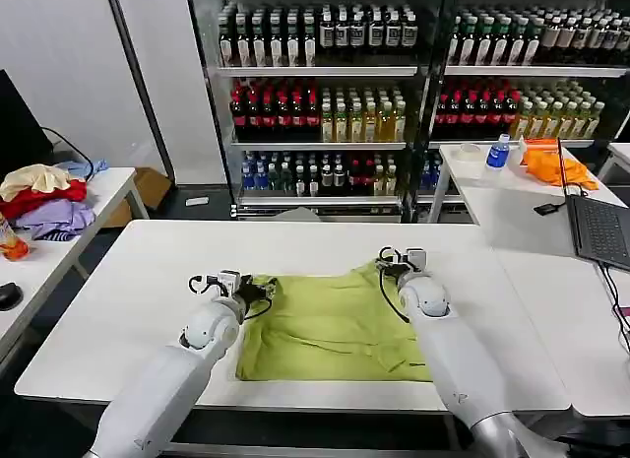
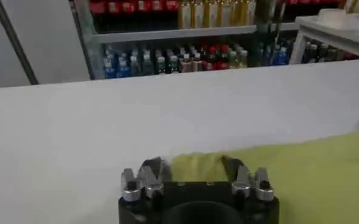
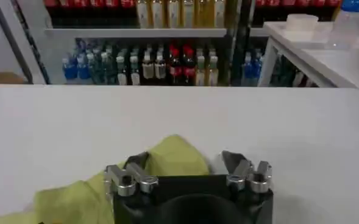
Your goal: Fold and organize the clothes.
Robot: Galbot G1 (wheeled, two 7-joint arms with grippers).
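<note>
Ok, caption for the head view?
Both grippers, left and right, rest at the far corners of a lime T-shirt on the white table.

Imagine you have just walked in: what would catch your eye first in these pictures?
A lime T-shirt lies spread on the white table, with the left pincer at its far left corner and the right pincer at its far right corner, both open around fabric. Behind stand shelves of coloured bottles.

Bright, even overhead light; faint soft shadows on flat white table (image 1: 148, 281). Wrist views soft, background bottle shelves (image 2: 185, 58) blurred. Mild glare on tabletop.
</note>
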